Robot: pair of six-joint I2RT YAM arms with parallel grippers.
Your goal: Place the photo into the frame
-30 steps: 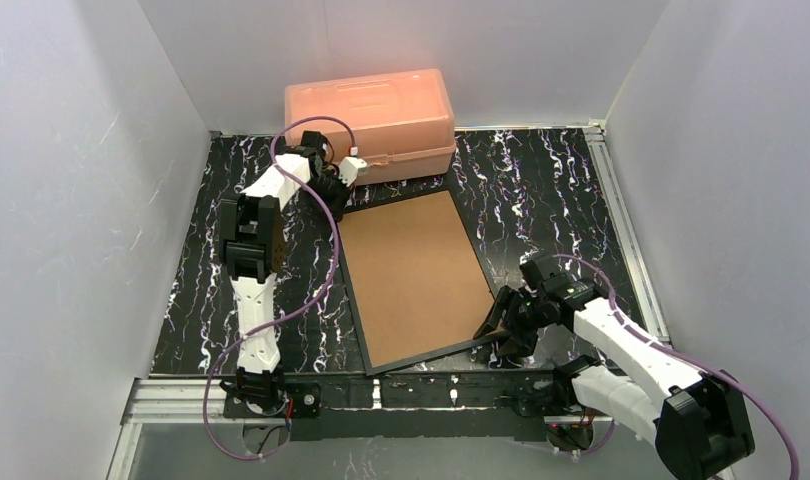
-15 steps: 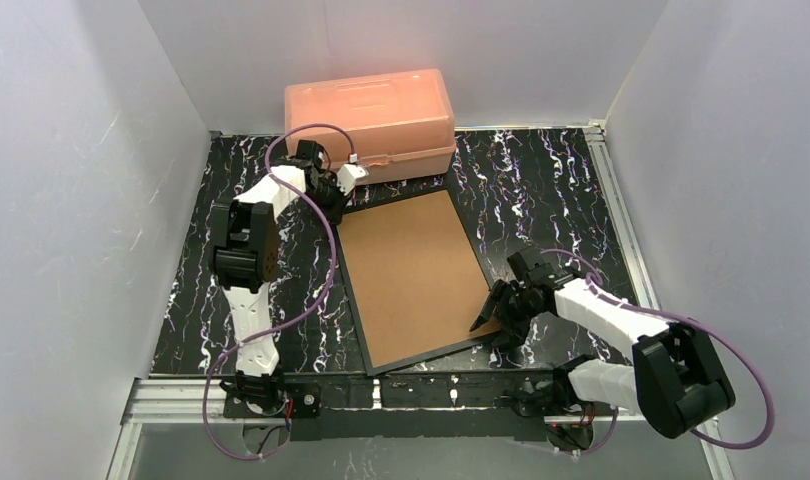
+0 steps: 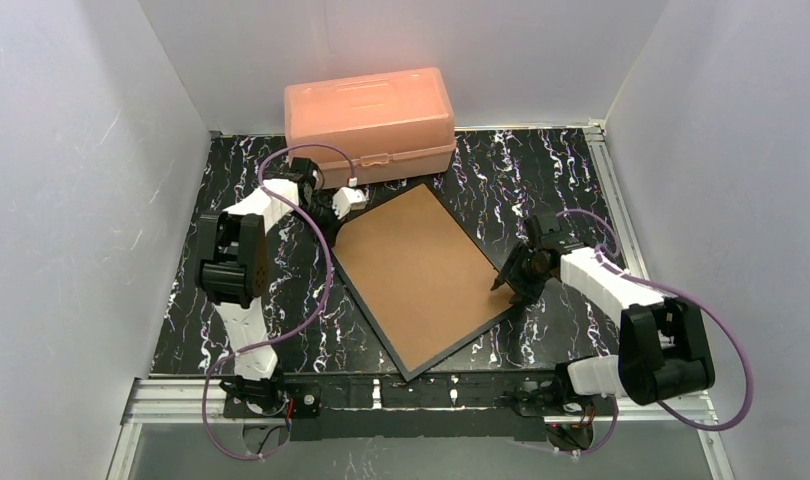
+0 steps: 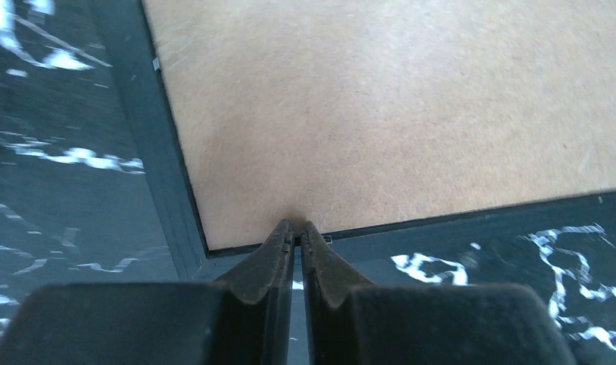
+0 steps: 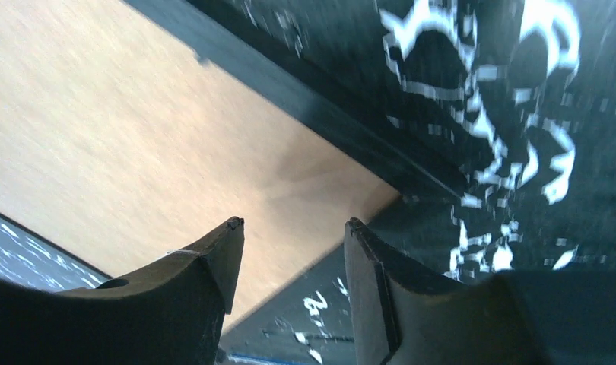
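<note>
The frame (image 3: 373,310) has swung counterclockwise, and the right arm (image 3: 596,280) has moved farther up its edge.

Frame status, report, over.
Left gripper shut, tips at the backing board's edge. Right gripper open at the frame's corner. Frame face down, board covering its back; photo not in sight.

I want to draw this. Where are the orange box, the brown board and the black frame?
Orange box (image 3: 369,108): top view, on its lid.
Brown board (image 3: 421,270): top view, its middle.
Black frame (image 4: 157,152): left wrist view, its side strip.
</note>
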